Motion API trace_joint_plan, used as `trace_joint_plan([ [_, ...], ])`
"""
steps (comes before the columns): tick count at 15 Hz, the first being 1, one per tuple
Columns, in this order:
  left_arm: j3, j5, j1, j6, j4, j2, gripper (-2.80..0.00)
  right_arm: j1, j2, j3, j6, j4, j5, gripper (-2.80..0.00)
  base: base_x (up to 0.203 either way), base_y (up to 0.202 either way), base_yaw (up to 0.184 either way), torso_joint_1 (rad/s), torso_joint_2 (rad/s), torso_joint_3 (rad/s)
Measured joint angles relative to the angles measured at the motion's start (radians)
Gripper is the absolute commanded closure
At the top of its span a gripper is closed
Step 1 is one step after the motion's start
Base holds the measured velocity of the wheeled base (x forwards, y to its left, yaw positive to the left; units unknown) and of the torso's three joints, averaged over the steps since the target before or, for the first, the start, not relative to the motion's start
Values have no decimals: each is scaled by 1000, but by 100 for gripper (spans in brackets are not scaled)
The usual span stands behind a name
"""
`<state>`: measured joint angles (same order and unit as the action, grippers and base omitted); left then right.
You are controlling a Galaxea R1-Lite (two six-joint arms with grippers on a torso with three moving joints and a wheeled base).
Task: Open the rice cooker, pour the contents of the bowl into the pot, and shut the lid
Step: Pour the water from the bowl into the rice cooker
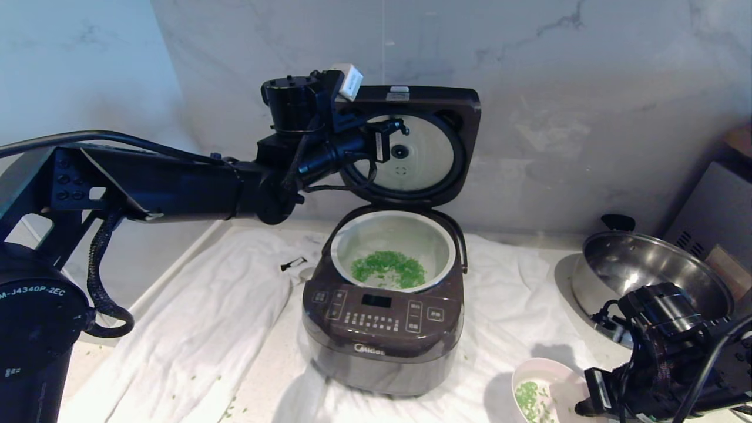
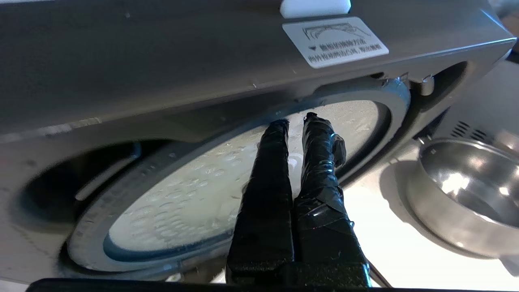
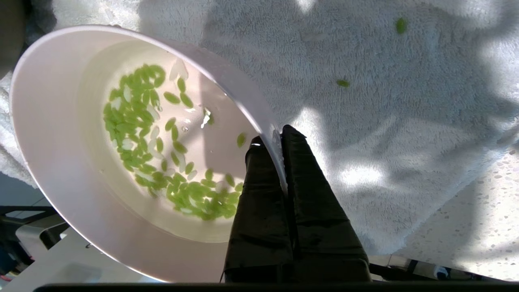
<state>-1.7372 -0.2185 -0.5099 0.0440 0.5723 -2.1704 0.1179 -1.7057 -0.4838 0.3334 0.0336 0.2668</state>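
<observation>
The left hand (image 2: 296,118) is reaching up in front of the raised lid (image 1: 423,111), its two taped fingers (image 2: 269,170) lying nearly together with only a thin gap at the tips, gripping nothing; the tips are sitting right at the upper edge of the round silver-white plate (image 1: 414,154) on the lid's underside, though whether they are touching it cannot be told. The lid is standing open and upright against the marble wall, hinged behind the rice cooker (image 1: 382,320), which is sitting on a white towel (image 1: 194,329) spread over the desk (image 1: 693,276). Inside it the pale pot (image 1: 392,247) is lying uncovered with a patch of green grains (image 1: 388,269) on its bottom. Low at the right front, the right hand (image 3: 279,140) is clamping the rim of a white bowl (image 3: 52,134) between its closed fingers, one inside and one outside the wall; the bowl is holding a scatter of green grains and is sitting over the towel near the cooker's front right corner. Behind that arm a large steel pan (image 1: 640,264) is resting on the desk, well apart from the cooker
</observation>
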Motion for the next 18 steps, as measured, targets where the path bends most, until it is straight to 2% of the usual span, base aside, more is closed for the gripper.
trace_joint_plan([
  [2, -43, 33, -5, 0, -16, -25, 0, 0, 0, 0, -1, 0, -1, 0, 0, 0, 0, 0, 0, 0],
  [7, -203, 192, -31, 0, -117, -88, 0, 0, 0, 0, -1, -1, 0, 0, 0, 0, 0, 0, 0, 0],
  [10, -221, 230, -37, 0, -122, -101, 0, 1, 0, 4, -1, -1, 1, 0, 0, 0, 0, 0, 0, 0],
  [14, -204, 255, -41, 4, -130, -94, 0, 1, -1, 8, -1, -1, 14, 0, 0, 0, 0, 0, 0, 0],
  [16, -142, 259, -41, 19, -126, -65, 0, 1, -1, 8, -1, -1, 20, 0, 0, 0, 0, 0, 0, 0],
  [18, -26, 249, -41, 29, -108, -11, 0, 1, -1, 7, -1, -1, 21, 0, 0, 0, 0, 0, 0, 0],
])
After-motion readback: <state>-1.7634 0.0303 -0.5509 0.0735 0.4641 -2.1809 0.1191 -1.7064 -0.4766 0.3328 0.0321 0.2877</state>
